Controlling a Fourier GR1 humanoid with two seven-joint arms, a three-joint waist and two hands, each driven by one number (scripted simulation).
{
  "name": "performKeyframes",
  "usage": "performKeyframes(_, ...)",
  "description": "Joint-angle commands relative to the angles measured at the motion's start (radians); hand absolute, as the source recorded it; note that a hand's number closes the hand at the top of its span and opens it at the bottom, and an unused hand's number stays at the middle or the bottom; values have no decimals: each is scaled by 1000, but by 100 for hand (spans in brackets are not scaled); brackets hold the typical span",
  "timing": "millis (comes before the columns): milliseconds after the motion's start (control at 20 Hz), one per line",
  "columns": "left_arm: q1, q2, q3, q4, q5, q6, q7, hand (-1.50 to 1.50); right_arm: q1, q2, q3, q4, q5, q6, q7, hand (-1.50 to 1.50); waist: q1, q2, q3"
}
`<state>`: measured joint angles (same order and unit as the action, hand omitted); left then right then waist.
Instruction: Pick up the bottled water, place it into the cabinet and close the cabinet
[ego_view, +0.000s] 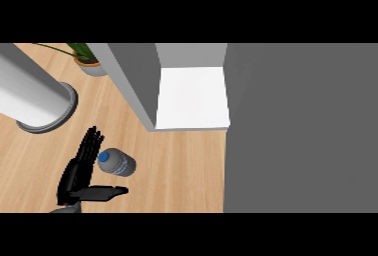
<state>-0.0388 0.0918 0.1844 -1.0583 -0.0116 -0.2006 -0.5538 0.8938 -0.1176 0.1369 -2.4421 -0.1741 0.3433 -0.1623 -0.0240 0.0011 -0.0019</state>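
The bottled water, a clear bottle with a blue cap, stands on the wooden counter at the lower left. My left hand is right beside it on its left. The fingers are straight and point away from me along the bottle's side, and the thumb sticks out to the right just below the bottle; the hand is open and not curled round it. The cabinet stands open beyond, with its white inner shelf showing. Its large grey door fills the right of the view. My right hand does not show.
A big grey cylinder stands at the far left of the counter. A potted plant sits behind it near the cabinet's left wall. Bare wooden counter lies between the bottle and the cabinet.
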Motion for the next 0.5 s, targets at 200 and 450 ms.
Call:
performKeyframes(200,-98,48,12,319,4,-147,-198,-150,92,30,34,-71,28,23,-61,-150,-1,-1,0)
performKeyframes(450,-161,7,16,473,-2,-151,-284,-150,113,15,17,-103,-11,29,-50,-150,-3,1,0)
